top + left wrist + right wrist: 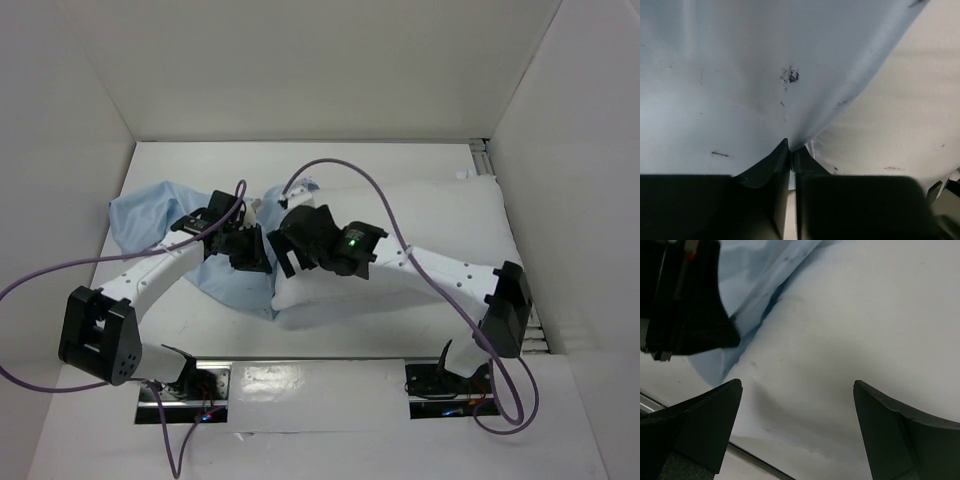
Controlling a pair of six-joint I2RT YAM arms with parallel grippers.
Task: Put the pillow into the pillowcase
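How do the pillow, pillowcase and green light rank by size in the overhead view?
1. pillow, largest.
2. pillowcase, smaller as seen, though partly hidden.
3. green light, by far the tiniest.

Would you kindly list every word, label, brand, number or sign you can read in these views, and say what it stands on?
None can be read. The pillowcase and the pillow carry only dark specks, no lettering. The green light is a plain lamp, not a sign.
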